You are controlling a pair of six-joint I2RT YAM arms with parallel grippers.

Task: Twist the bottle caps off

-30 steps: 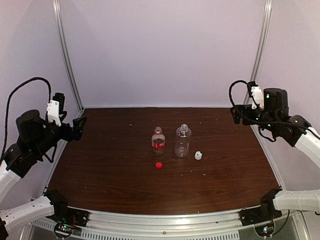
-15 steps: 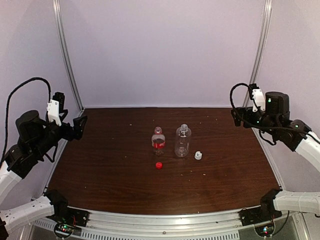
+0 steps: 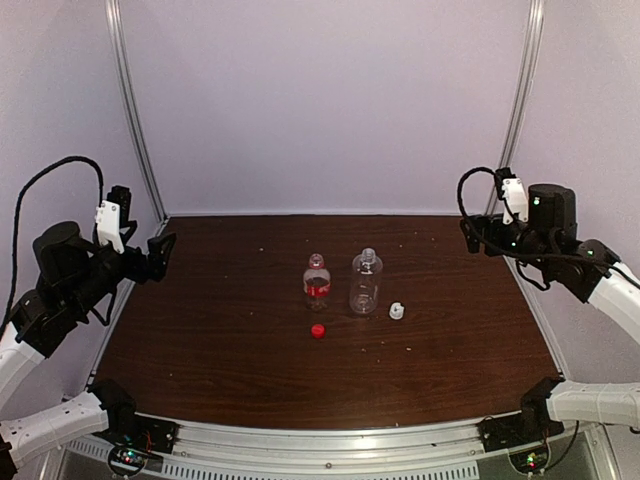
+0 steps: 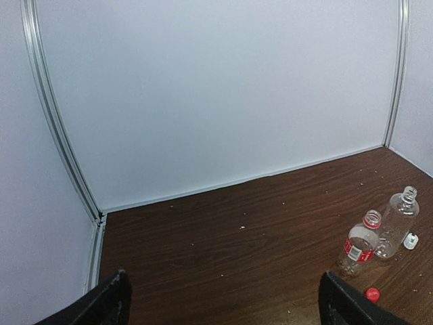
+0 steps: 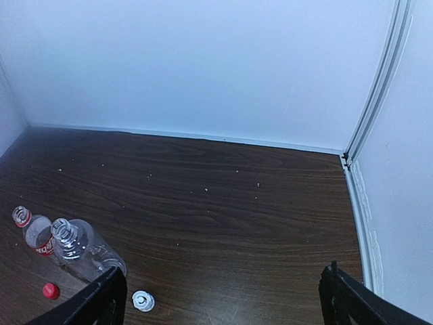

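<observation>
Both pairs of jaws apart, empty, bottles and loose caps well away, between them.

Two uncapped clear bottles stand upright side by side mid-worktop; red cap and white cap lie nearby.

The wrist section behind the right gripper has been lowered slightly. The left gripper has hardly moved.
</observation>
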